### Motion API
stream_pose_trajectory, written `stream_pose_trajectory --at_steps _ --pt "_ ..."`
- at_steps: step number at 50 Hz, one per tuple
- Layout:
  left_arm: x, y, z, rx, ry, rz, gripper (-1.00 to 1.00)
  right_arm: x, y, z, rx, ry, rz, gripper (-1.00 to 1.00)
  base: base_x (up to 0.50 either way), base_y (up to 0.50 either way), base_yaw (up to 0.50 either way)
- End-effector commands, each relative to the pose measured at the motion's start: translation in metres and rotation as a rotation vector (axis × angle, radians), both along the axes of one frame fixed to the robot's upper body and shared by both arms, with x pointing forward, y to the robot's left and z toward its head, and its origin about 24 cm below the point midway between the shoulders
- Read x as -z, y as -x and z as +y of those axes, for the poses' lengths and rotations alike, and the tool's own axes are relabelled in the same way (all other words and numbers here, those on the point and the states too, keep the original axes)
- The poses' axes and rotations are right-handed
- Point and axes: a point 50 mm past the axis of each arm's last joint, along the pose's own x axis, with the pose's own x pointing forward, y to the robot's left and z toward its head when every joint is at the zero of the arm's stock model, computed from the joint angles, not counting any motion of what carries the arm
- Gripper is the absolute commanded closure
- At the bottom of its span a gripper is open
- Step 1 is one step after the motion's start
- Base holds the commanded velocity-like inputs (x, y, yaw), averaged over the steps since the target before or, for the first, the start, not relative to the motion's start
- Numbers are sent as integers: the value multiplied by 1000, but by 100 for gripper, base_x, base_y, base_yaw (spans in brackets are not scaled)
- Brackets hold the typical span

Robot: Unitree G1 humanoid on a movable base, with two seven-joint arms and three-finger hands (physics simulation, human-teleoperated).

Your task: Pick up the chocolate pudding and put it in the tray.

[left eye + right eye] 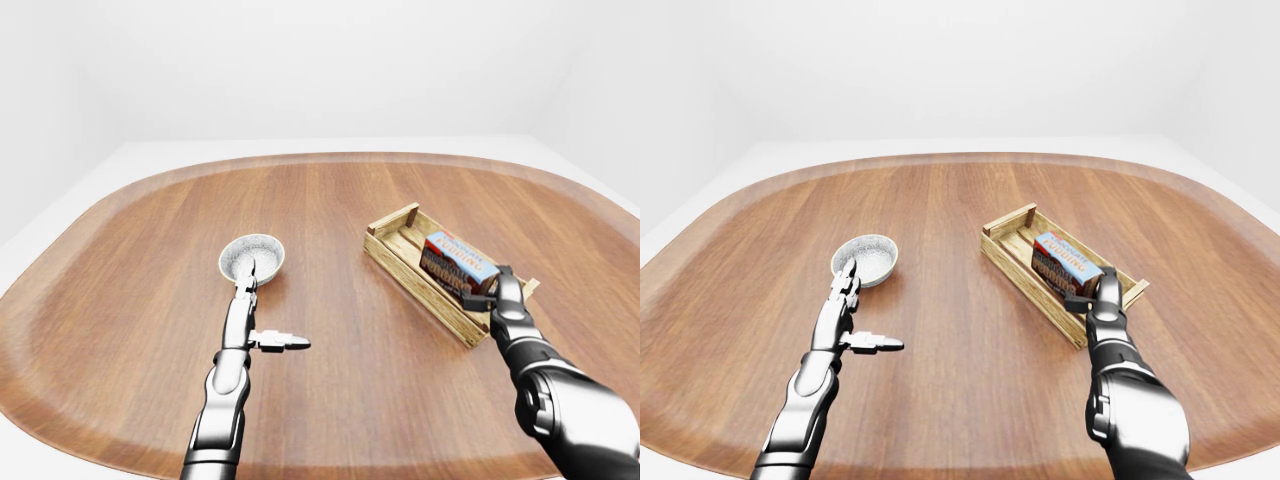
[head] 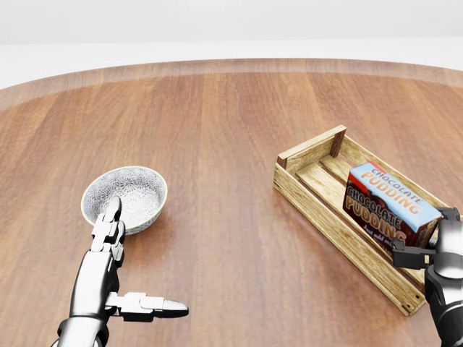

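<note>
Here the right hand sits at the lower right of the head view, its fingers closed on the near end of the chocolate pudding. The box reaches up and to the left from that hand, tilted, over the inside of the tray; whether its underside touches the slats I cannot tell. The tray is an open wooden crate set at a slant on the desk, one end running up and left from the right hand, the other end just beside the wrist.

The left hand is spread and holds nothing: two fingers stretch straight up the head view and the thumb sticks out sideways toward the right. The tips of those straight fingers lie over the near rim of a patterned bowl, which stands directly beyond the left hand; I cannot tell if they touch it. The bowl and the tray are well apart, with bare wood between the two hands.
</note>
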Motion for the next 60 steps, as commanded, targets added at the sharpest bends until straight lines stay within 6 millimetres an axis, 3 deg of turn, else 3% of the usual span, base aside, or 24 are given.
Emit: stream_pose_trajectory --at_steps 1,27,28,29,31,32,60 --pt "-1 -1 1 3 30 -1 -100 -2 0 -1 14 19 -10 100 0 0 0" --pt "-1 -1 1 3 30 -2 -100 1 2 -1 14 18 0 95 0 0 0" --pt "-1 -1 1 3 30 -2 -100 1 1 -1 14 19 -1 62 0 0 0" --pt "-1 -2 1 3 30 -2 -100 0 1 -1 14 20 -2 51 0 0 0" --pt "0 -2 1 3 30 -2 -100 1 1 -1 15 19 -2 -77 0 0 0" --pt "0 -2 1 3 30 -1 -100 1 2 -1 15 20 0 -100 0 0 0" --pt "0 -1 1 4 28 -1 -100 -4 0 -3 19 15 -16 -100 0 0 0"
